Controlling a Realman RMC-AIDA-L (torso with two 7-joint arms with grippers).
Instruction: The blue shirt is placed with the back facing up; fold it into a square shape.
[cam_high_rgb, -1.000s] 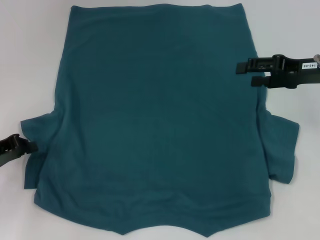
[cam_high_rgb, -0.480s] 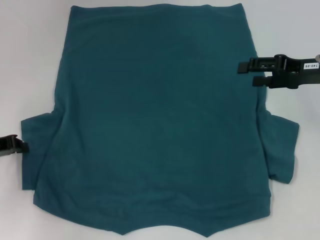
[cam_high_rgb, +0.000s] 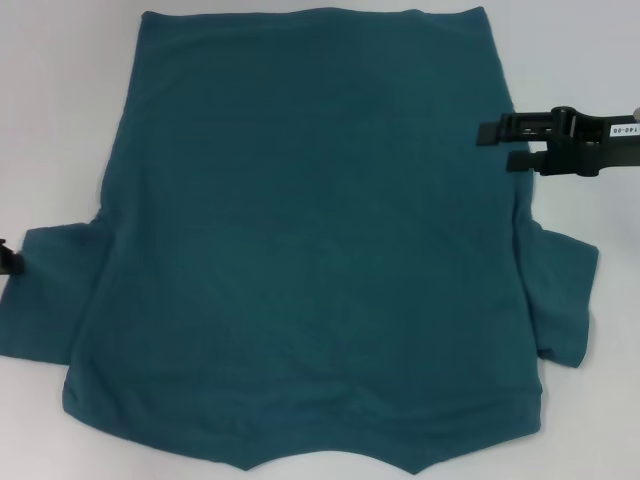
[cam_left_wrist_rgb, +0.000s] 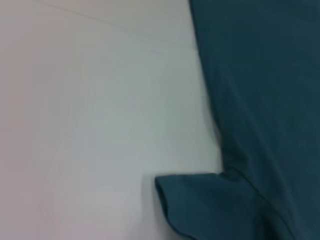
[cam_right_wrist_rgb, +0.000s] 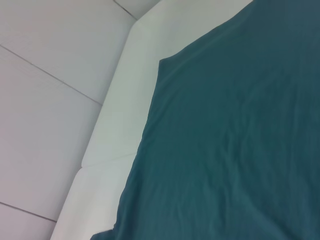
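The blue shirt (cam_right_wrist_rgb: 230, 135) lies flat on the white table (cam_right_wrist_rgb: 115, 135); plain side up.

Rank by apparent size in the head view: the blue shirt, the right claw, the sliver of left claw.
1. The blue shirt, by far.
2. The right claw, open at the shirt's right edge.
3. The left claw, barely in view.

The head view looks steeply down over the blue shirt (cam_high_rgb: 310, 230). Both wrist views sit close, each sharing one shirt edge.
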